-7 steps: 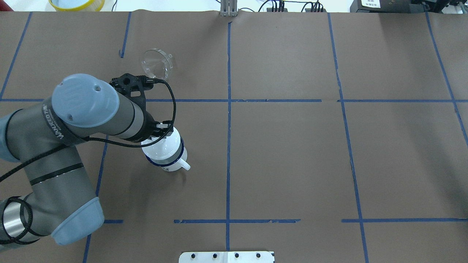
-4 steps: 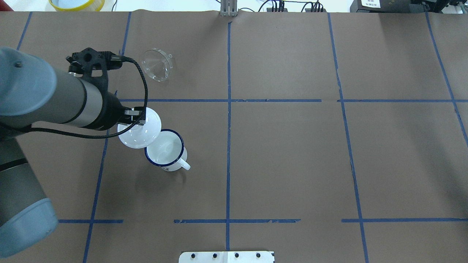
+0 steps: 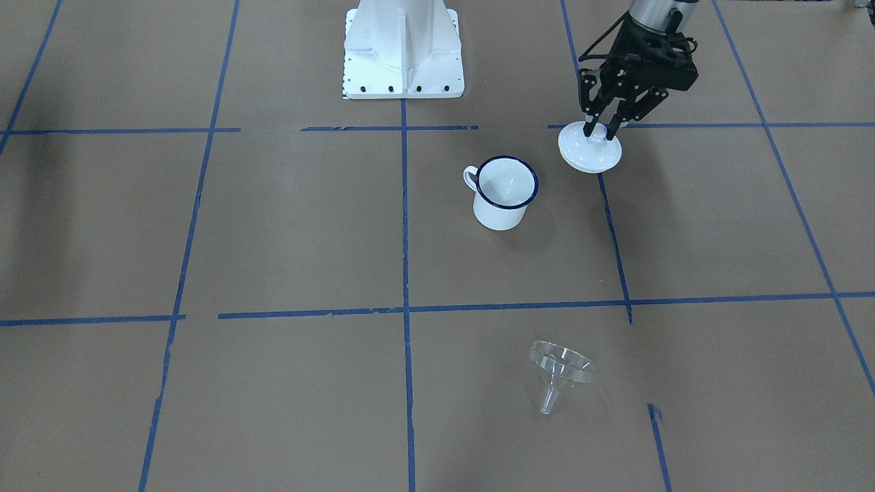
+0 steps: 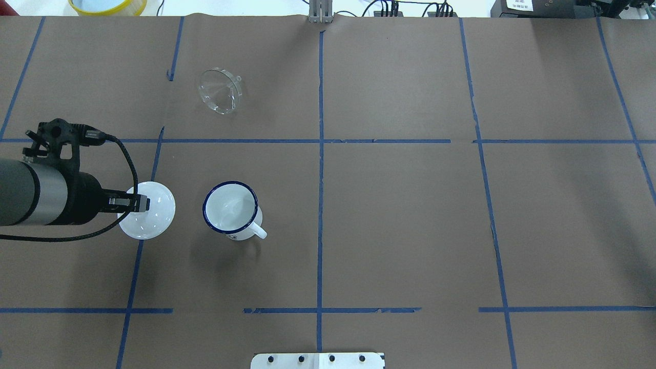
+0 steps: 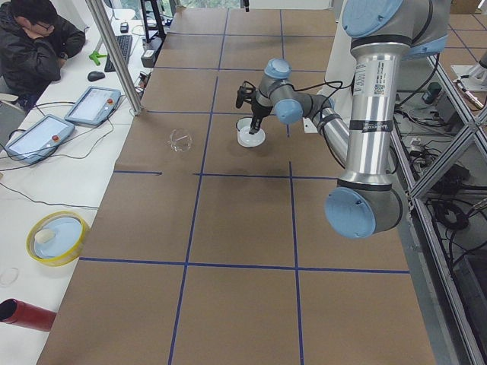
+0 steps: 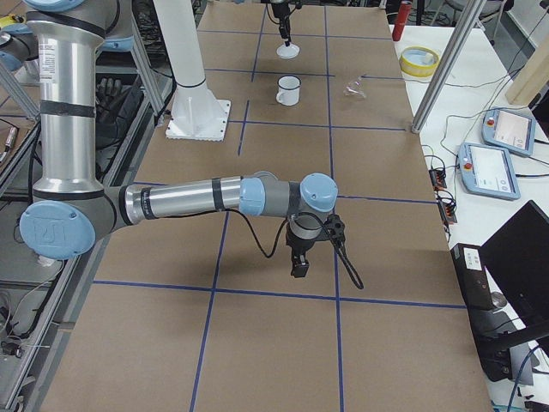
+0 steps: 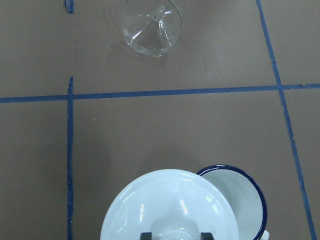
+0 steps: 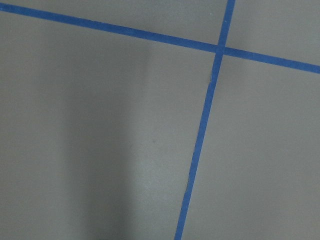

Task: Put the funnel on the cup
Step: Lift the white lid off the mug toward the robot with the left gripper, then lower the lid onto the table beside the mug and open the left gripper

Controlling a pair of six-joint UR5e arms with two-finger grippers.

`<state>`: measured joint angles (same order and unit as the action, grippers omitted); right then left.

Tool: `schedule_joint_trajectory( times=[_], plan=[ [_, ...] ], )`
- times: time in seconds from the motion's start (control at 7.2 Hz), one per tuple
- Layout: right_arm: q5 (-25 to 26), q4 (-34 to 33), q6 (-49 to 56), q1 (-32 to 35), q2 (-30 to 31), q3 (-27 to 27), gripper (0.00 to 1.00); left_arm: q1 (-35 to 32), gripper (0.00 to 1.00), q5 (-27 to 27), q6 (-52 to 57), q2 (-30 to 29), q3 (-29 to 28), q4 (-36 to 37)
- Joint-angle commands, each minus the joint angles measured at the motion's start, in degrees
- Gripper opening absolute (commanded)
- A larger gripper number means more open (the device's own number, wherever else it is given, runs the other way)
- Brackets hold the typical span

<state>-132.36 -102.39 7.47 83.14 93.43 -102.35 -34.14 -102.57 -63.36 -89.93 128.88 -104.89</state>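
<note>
The cup (image 4: 230,209), a white mug with a dark blue rim, stands upright and uncovered on the brown table; it also shows in the front view (image 3: 506,190). The funnel (image 4: 220,91), clear plastic, lies tilted on the table beyond the cup, seen in the front view (image 3: 560,369) and the left wrist view (image 7: 151,30). My left gripper (image 4: 136,204) is shut on the knob of a round white lid (image 4: 149,211) and holds it well above the table, left of the cup. My right gripper (image 6: 300,266) hangs over bare table far from both; whether it is open or shut I cannot tell.
A yellow bowl (image 4: 107,5) sits past the table's far left edge. The robot's white base plate (image 3: 403,48) is at the near middle edge. An operator (image 5: 34,46) sits at a side desk with tablets. Blue tape lines grid the table.
My left gripper has lifted the white lid off the cup and carried it leftward and higher. The cup is now uncovered. The funnel has not moved.
</note>
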Motion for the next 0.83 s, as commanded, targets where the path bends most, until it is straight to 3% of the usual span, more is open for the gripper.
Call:
schedule_joint_trajectory(
  times=[0.0, 0.42, 0.69],
  plan=[
    [0.0, 0.0, 0.0, 0.0, 0.0, 0.0, 1.0, 4.3, 0.0, 3.2, -2.9, 1.4, -5.6, -3.5],
    [0.0, 0.0, 0.0, 0.0, 0.0, 0.0, 1.0, 5.7, 0.0, 3.3, -3.5, -0.6, -13.5, -9.5],
    [0.0, 0.0, 0.0, 0.0, 0.0, 0.0, 1.0, 5.7, 0.0, 3.3, -3.5, -0.7, -13.7, -10.1]
  ],
)
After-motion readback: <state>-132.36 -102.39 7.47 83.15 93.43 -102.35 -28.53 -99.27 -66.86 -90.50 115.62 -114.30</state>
